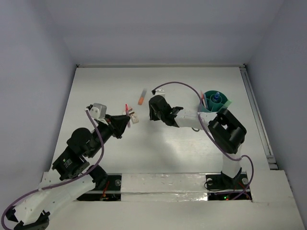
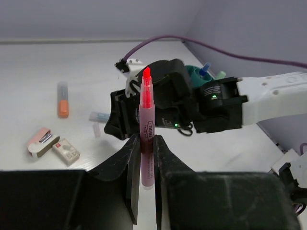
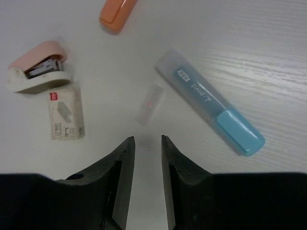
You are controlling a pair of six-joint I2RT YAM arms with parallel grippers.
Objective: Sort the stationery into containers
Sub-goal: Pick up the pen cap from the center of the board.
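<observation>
Left wrist view has the left claw (image 2: pixel 146 139) clamped on a pink pen (image 2: pixel 147 110), bound for the teal cup (image 1: pixel 207 108) I'd say; right claw (image 3: pixel 147 141), apart and empty, must drop onto the clear cap (image 3: pixel 149 104).

Bright, even light, soft shadows; right claw (image 3: pixel 147 139) dark, slightly blurred.

Print ending in "point" runs along the blue highlighter (image 3: pixel 209 102); the label on the pink pen (image 2: pixel 147 120) is illegible.
</observation>
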